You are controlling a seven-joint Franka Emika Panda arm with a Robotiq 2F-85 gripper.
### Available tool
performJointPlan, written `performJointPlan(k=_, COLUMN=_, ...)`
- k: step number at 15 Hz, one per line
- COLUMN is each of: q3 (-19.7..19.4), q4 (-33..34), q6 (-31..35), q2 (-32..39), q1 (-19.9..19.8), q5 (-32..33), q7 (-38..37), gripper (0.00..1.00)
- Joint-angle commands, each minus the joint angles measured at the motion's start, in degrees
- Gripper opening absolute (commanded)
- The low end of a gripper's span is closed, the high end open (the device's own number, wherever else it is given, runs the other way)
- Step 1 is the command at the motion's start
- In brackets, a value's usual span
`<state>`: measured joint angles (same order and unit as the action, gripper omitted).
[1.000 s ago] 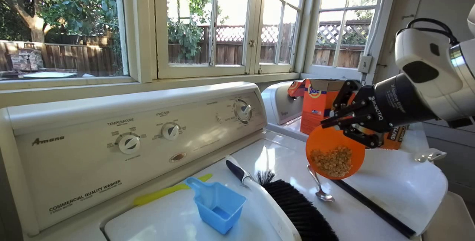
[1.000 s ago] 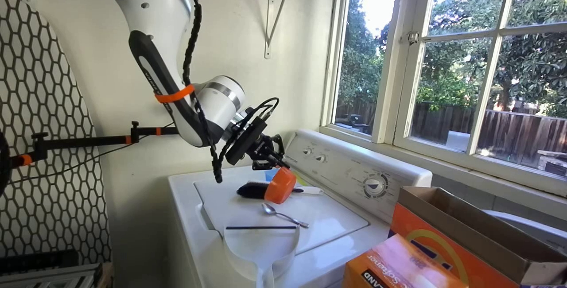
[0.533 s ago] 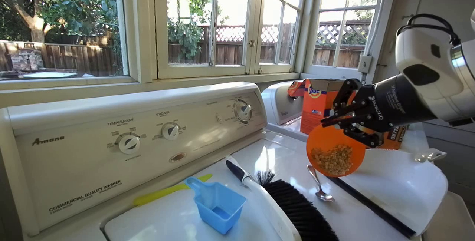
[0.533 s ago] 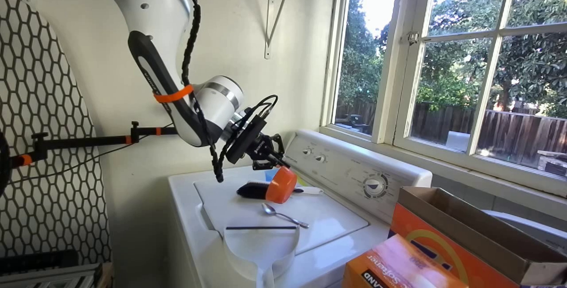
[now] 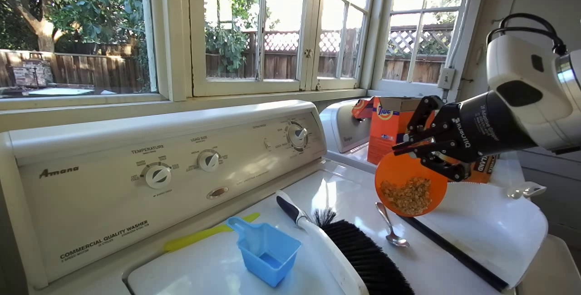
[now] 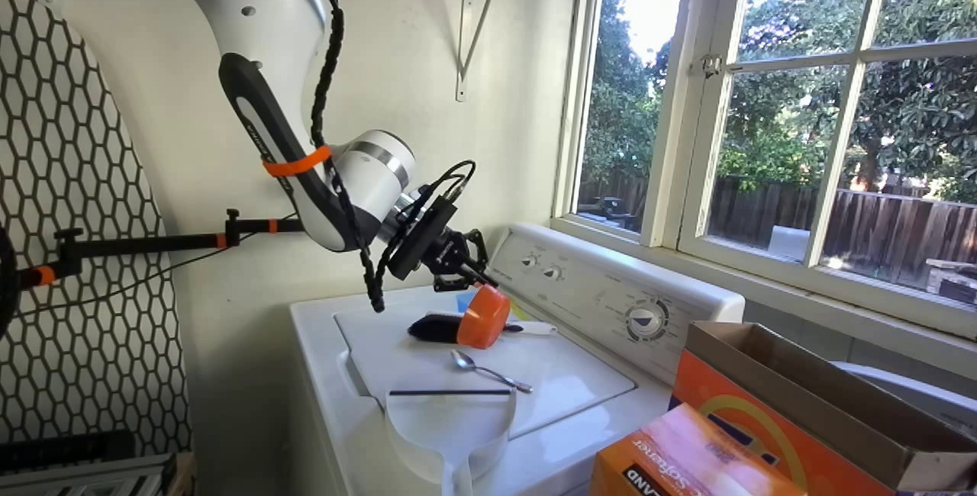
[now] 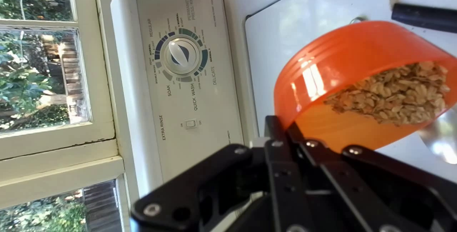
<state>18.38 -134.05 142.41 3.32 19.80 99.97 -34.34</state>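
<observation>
In an exterior view, saw the end effector (image 5: pixel 401 146) nearly closed on the rim of an orange bowl (image 5: pixel 392 168), gripping only that thin edge. Found the bowl hanging just below the end effector, clear of the white tabletop (image 5: pixel 195 272), tipped steeply and turned mouth-first to the camera, with rolled oats (image 5: pixel 407 195) gathered along the low side. Beneath the end effector, found a metal spoon (image 5: pixel 397 240) and, near the spoon, a black-bristled hand brush (image 5: pixel 363 249). Farther from the end effector, beyond the brush to picture-left, noted a blue scoop (image 5: pixel 270 252), a yellow-green utensil (image 5: pixel 199 238) and the Amana control panel (image 5: pixel 186 202). Behind the end effector, made out an orange Tide box (image 5: pixel 383 138).

In an exterior view, followed the robot arm (image 6: pixel 290 91) down to the end effector and saw the outer wall of the bowl. Below the end effector, saw a white dustpan (image 6: pixel 450 423) flat on the tabletop, black lip toward the spoon. Well apart from the end effector, nearer the camera, noted an orange Softener box (image 6: pixel 687 450) beside the open-topped Tide box.

In the wrist view, looked along two black fingers (image 7: pixel 282 167), set a narrow gap apart with the bowl's rim between them. To upper picture-left of the end effector, saw a round cycle dial (image 7: pixel 181 56); to picture-right, the spoon, partly hidden behind the bowl.
</observation>
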Motion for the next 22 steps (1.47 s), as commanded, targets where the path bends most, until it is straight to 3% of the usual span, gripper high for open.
performJointPlan(k=1, q3=0.9, q4=-0.7, q6=-2.1, q2=-0.4, q1=0.1, q5=0.3, q7=0.9, gripper=0.01)
performJointPlan(k=22, q3=2.4, q4=-0.2, q6=-5.3, q2=0.1, q1=0.8, q5=0.6, q7=3.9, gripper=0.01)
